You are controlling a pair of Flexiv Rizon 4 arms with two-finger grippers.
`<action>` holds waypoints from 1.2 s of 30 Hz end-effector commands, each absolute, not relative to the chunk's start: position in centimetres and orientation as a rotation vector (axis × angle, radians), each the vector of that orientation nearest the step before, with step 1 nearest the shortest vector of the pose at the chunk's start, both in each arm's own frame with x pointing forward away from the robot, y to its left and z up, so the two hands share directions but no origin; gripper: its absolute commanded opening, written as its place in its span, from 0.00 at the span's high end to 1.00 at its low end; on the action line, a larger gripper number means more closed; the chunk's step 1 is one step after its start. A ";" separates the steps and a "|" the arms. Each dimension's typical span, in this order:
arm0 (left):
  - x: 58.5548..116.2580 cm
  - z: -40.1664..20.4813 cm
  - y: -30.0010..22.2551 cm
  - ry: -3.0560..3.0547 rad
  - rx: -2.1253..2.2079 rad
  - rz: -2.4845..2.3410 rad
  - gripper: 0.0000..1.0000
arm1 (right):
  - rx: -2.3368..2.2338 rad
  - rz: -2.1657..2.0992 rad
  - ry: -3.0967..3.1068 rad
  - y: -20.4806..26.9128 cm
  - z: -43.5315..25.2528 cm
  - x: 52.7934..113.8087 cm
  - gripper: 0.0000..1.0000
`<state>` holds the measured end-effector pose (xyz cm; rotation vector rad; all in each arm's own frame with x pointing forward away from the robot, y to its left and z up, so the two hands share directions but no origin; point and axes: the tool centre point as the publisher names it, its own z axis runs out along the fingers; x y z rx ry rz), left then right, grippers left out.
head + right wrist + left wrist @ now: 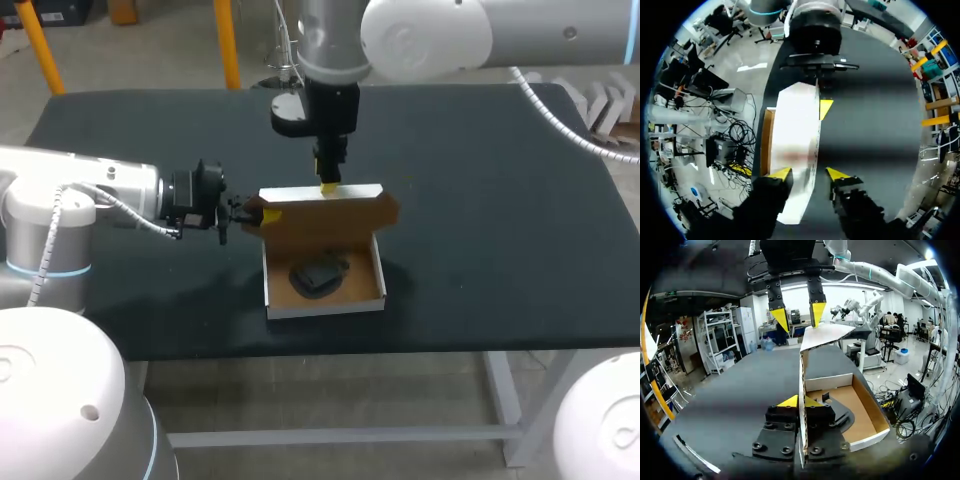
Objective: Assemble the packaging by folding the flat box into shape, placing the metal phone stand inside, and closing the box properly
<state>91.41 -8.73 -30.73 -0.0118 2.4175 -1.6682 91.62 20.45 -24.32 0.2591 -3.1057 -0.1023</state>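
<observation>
— Surface?
— Dark table (500, 200). The box (325, 303) sits around its middle, somewhat toward the near edge.

— Which way does it lie?
— The tray is flat on the table, open side up, and slightly wider than deep. Its long axis runs left to right across the table. The lid (330, 215) stands up off the far edge with the hinge along that same axis. Its brown inner face is turned toward the near edge.

— Looks?
— White outside, plain brown card inside. The lid's top strip shows white and is bent over. The phone stand (318, 276) is a dark shape lying flat in the tray, left of centre.

— Left arm?
— The left gripper (262, 214) is at the lid's left end. In the wrist view its fingers (790, 401) are pinched close together, with the card edge clamped between the yellow tips.

— Right arm?
— It comes down from the far side. The right gripper (328, 186) is at the lid's top edge with its jaws part open. The edge lies between them near one tip, and the other tip stands apart from the card. It grips nothing.
</observation>
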 end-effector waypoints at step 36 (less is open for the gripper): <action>91.5 -30.7 -8.7 2.414 -0.013 -1.671 1.00 | 0.272 -0.047 -3.022 22.4 -27.3 93.0 0.61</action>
